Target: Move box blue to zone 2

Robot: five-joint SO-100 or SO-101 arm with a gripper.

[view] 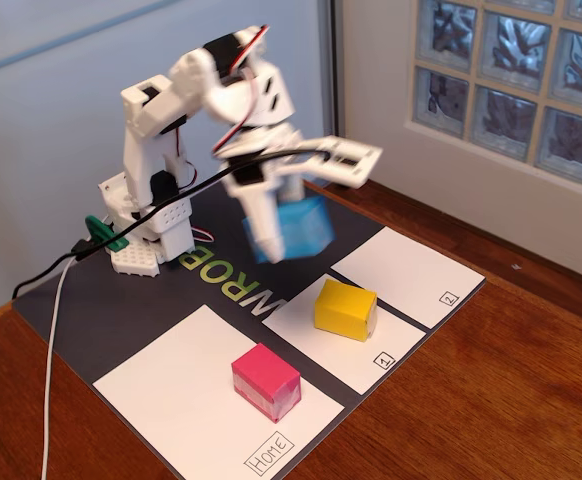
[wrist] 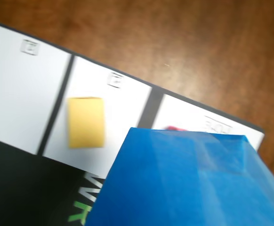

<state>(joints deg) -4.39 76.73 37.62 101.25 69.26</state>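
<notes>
The white two-finger gripper (view: 271,240), closed around the small cyan-blue rectangular block (view: 304,228), is best kept level until the white paper panel marked 2 (view: 411,275) is directly underneath.

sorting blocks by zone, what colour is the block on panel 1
Yellow block, clearest in the fixed view.

Home room: wooden table (view: 531,400), glass-block window (view: 516,80).

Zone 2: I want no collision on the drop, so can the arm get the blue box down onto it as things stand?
Probably yes. Zone 2 lies bare, the yellow block sits apart on the neighbouring panel, and the gripper holds the blue box lifted nearby.
</notes>
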